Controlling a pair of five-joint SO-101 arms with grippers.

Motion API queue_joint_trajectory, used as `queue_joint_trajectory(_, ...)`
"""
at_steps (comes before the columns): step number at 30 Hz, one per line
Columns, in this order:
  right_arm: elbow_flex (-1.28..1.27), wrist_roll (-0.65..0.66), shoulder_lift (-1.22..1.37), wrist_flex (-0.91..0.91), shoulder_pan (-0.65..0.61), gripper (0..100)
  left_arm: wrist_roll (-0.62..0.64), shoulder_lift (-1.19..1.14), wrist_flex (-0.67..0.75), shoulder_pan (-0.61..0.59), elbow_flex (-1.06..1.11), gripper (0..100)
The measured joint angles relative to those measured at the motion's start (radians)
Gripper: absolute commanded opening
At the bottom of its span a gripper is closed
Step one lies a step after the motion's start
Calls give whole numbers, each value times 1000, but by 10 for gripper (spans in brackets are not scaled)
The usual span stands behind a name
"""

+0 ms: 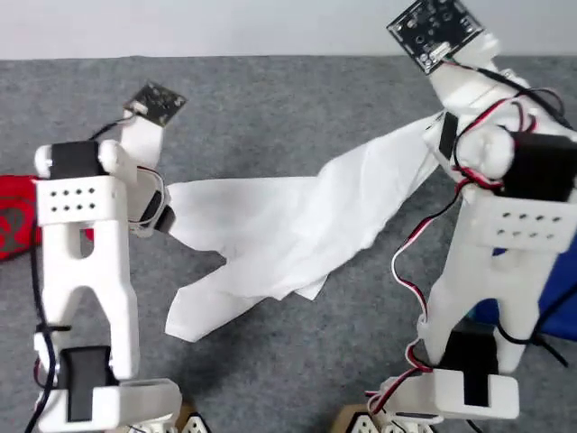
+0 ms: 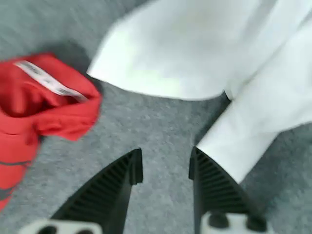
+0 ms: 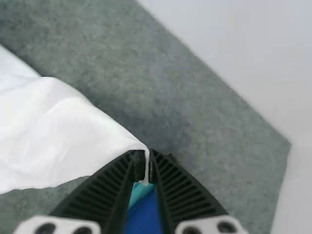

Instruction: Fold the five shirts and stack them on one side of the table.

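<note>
A white shirt lies spread across the middle of the grey table, one corner pulled up toward the right arm. My right gripper is shut on that corner of the white shirt. In the high view the right gripper sits at the shirt's upper right end. My left gripper is open well above the table, between the white shirt's edge and a red shirt. A sleeve lies beside one finger. The left gripper is at the shirt's left edge.
The red shirt lies crumpled at the table's left edge behind the left arm. Something blue sits under the right arm, also seen as blue cloth below the right fingers. The table's far edge meets a pale wall.
</note>
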State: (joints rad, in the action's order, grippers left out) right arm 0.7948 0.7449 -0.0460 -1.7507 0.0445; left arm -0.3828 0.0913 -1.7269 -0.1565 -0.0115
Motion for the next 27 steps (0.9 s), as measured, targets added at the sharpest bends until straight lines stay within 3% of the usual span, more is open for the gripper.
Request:
queue_joint_trajectory(7, -255, 3, 31, 304, 129, 10, 0, -8, 0, -110, -11, 158)
queue_joint_trajectory(12, -284, 2, 155, 532, 178, 10, -3, 12, 0, -249, -37, 158)
queue_joint_trajectory(22, -284, 40, 359, 1042, 95, 18, -31, 180, -2, -400, -37, 158)
queue_joint_trajectory(27, -284, 44, 420, 1105, 74, 145, -31, 209, -2, -445, -37, 158)
